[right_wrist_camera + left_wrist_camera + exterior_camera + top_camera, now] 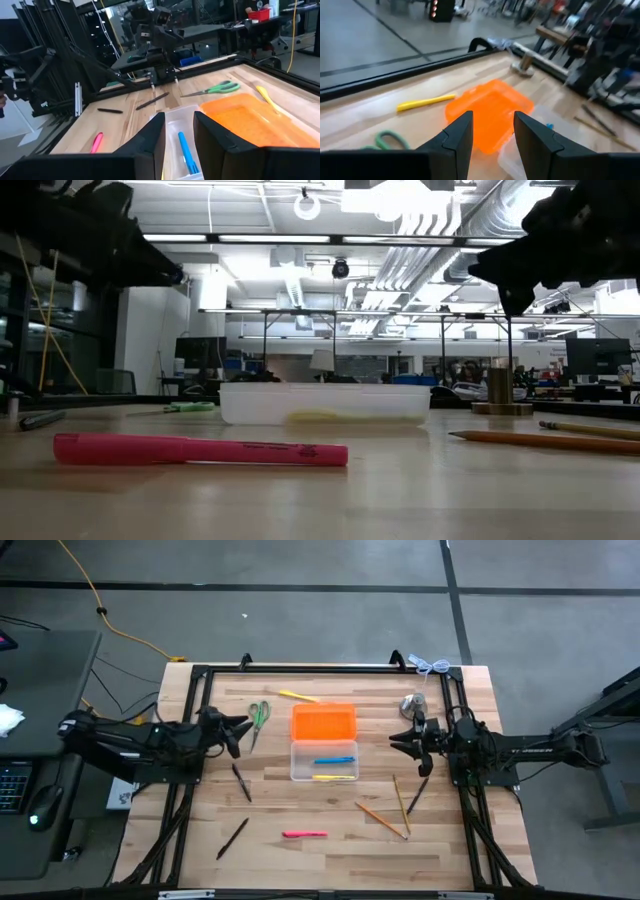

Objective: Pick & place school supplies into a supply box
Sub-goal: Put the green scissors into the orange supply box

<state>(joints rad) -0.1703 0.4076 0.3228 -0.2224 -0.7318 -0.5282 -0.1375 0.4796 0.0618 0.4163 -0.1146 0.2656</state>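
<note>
Nearest in the low view: pink marker (200, 450) flat on the counter (400, 500), an orange pencil (545, 442) to one side, clear box (325, 404) behind them. From above only, seen inside the box (323, 761): a blue pen (335, 760) and a yellow pen (335, 777); at table height, only a faint yellow smear through the wall. Orange lid (323, 722) lying open against the box's far side. Beyond the lid, a yellow marker (298, 696); beside it, green scissors (259, 718). Also scattered: two black pens (241, 781) on the left half, wooden pencils (400, 804) on the right. Silver bell (412, 704) near the far right corner.

Left tool (236, 733) hovering by the scissors, fingers apart, holding nothing; left wrist view looks over the lid. Right tool (405, 736) hovering right of the box, fingers apart, empty; right wrist view shows the blue pen lying in the box.
</note>
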